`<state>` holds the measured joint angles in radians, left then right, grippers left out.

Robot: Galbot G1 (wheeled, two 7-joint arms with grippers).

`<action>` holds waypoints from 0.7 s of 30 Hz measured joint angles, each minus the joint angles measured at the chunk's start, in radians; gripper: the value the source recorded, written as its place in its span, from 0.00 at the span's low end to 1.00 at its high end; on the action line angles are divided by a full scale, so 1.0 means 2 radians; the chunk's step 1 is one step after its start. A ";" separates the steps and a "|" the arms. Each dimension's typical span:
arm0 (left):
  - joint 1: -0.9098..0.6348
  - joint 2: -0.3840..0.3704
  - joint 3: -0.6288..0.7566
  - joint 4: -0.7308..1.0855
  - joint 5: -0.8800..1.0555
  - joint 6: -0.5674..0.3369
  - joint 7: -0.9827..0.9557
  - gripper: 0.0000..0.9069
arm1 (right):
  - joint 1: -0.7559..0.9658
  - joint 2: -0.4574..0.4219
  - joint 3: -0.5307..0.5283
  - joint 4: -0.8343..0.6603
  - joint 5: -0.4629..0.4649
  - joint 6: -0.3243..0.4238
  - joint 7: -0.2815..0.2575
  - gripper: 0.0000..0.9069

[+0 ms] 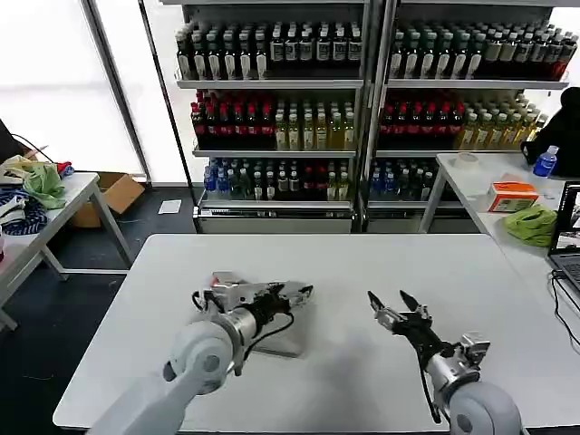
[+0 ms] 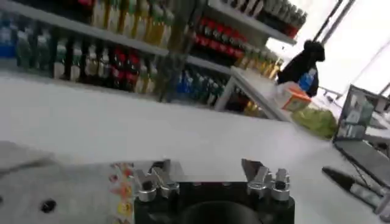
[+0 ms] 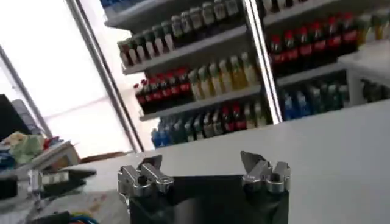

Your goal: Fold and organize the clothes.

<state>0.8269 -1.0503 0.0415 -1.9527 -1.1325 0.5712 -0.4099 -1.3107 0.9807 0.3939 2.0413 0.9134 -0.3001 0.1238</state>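
Note:
A folded grey shirt (image 1: 283, 342) lies on the white table (image 1: 362, 263) under my left forearm. In the left wrist view its grey cloth (image 2: 55, 189) shows a dark button and a colourful band (image 2: 122, 190) just beside the wrist. My left gripper (image 1: 299, 292) hovers over the far edge of the shirt, open with nothing between its fingers (image 2: 208, 167). My right gripper (image 1: 388, 300) hangs above bare table to the right of the shirt, also open and holding nothing (image 3: 200, 161).
Shelves of bottles (image 1: 272, 100) stand behind the table. A side table with a laptop (image 1: 569, 237), a green cloth (image 1: 533, 223) and an orange box (image 1: 513, 195) is at the right. Another cluttered table (image 1: 45, 204) stands at the left.

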 measured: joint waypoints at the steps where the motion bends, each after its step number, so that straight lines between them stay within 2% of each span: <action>1: 0.004 0.006 -0.012 -0.007 0.005 -0.001 0.005 1.00 | 0.009 0.000 -0.011 -0.001 0.011 -0.010 0.007 1.00; 4: 0.017 0.022 -0.051 -0.023 0.020 -0.003 0.019 1.00 | 0.040 0.002 -0.048 -0.009 0.043 -0.035 0.027 1.00; 10: 0.052 0.049 -0.132 -0.052 0.035 -0.005 0.037 1.00 | 0.100 0.011 -0.125 -0.034 0.094 -0.063 0.048 1.00; 15: 0.086 0.059 -0.190 -0.073 0.045 -0.007 0.045 1.00 | 0.134 0.016 -0.165 -0.060 0.124 -0.069 0.061 1.00; 21: 0.122 0.064 -0.235 -0.089 0.053 -0.008 0.051 1.00 | 0.154 0.024 -0.193 -0.090 0.151 -0.065 0.062 1.00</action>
<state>1.0700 -0.9231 -0.4286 -2.1298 -1.0262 0.5556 -0.3084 -1.0021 1.0281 0.0080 1.8614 1.2146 -0.4294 0.2483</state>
